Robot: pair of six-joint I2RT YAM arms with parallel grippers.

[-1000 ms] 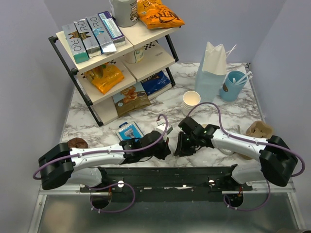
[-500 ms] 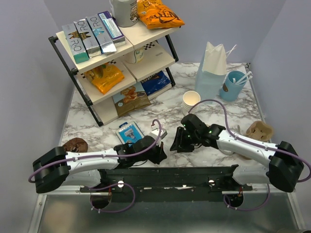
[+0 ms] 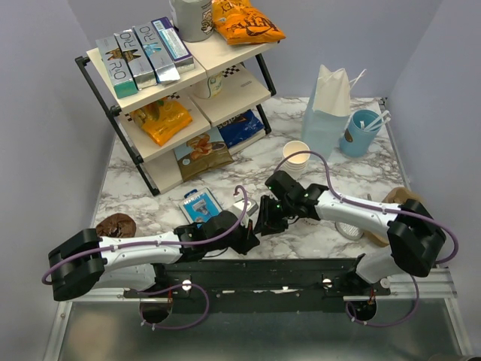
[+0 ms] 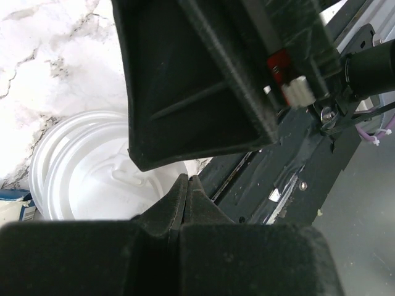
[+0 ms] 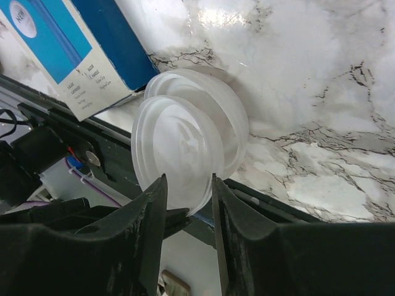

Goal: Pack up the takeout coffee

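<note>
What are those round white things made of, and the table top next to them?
The round lids look like thin plastic, milky and half see-through, with moulded rings. The table looks like marble, white with grey veins and a shine, though it may be only a printed surface.

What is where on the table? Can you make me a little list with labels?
Left gripper: shut, above the white lid
Right gripper: open, lid showing between its jaws
Blue box: beside the lid
Cup stack: upright, no lid
Bag: standing at the back
</note>
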